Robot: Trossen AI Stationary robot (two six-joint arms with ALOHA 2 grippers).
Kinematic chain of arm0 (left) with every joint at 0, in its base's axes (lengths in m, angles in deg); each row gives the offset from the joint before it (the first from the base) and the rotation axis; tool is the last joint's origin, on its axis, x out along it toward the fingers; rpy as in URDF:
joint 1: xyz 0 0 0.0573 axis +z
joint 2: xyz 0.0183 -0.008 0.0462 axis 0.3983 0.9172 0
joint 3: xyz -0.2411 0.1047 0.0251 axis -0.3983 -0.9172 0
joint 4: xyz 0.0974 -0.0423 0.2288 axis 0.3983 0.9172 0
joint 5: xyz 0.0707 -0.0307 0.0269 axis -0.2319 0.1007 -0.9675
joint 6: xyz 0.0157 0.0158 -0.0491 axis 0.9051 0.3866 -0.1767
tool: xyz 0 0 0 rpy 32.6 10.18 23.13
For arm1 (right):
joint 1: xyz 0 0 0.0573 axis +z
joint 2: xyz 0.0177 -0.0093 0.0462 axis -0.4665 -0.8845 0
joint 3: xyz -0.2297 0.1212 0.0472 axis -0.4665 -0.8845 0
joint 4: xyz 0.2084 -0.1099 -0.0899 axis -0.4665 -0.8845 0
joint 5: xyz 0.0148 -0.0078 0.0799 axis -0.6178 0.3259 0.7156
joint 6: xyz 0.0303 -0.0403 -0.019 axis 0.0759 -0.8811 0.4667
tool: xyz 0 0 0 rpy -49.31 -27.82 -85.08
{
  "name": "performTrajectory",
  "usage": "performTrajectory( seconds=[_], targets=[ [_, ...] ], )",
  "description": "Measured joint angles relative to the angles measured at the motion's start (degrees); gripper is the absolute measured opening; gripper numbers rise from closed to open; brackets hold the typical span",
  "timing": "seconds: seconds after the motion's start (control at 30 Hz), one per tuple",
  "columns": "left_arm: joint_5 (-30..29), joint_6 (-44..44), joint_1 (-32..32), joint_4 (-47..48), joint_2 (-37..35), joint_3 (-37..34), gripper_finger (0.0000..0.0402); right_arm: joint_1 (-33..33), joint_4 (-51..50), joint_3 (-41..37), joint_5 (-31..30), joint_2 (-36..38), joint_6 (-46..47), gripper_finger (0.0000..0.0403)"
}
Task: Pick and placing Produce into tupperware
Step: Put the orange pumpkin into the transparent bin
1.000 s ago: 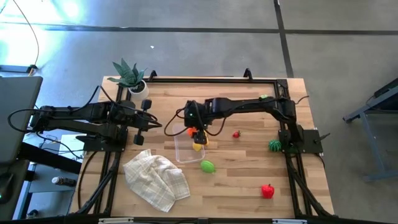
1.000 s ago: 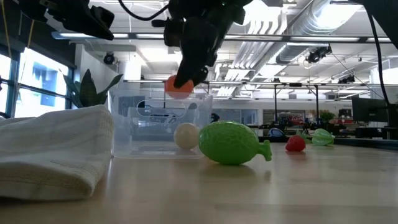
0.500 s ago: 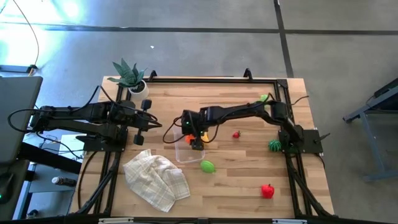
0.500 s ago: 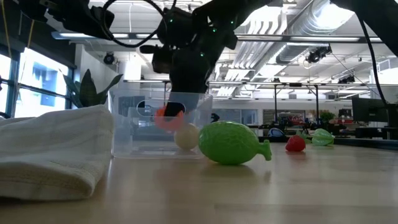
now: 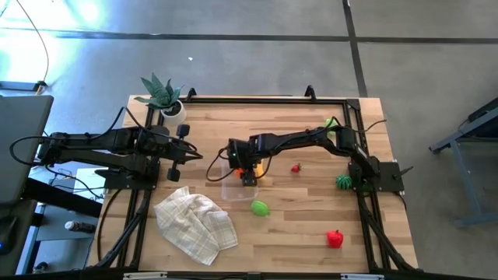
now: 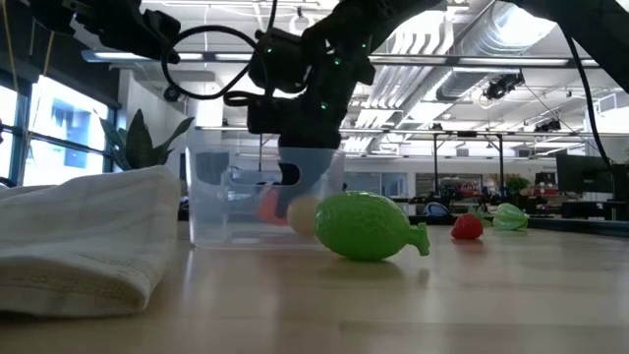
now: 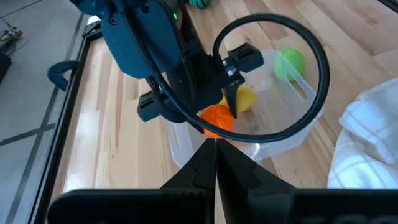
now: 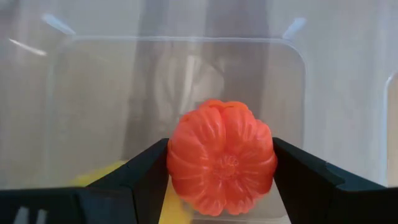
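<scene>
A light wooden bench (image 5: pixel 296 225) with a black frame around its edges stands on a grey concrete floor (image 5: pixel 257 54). A crumpled white checked cloth (image 5: pixel 194 224) lies on the bench's front left part. A potted spiky green plant (image 5: pixel 162 95) in a white pot stands at the back left corner. In the low view, an open hall with ceiling ducts (image 6: pixel 491 39) stretches behind the bench.

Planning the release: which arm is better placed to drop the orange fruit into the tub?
Right: its gripper already holds the orange fruit inside the tub. The left gripper waits off to the side.
</scene>
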Motion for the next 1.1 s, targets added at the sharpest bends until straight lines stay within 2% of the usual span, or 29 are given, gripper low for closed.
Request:
performTrajectory(
  seconds=[0.33,1.1],
  targets=[
    [0.0,0.0,0.0,0.0,0.0,0.0,0.0003,0.0,-0.13,0.0,-2.73,-0.19,-3.25,0.0238],
    [0.0,0.0,0.02,0.0,0.0,0.0,0.0003,0.11,1.29,0.0,-2.77,-0.2,-5.29,0.0257]
  ],
)
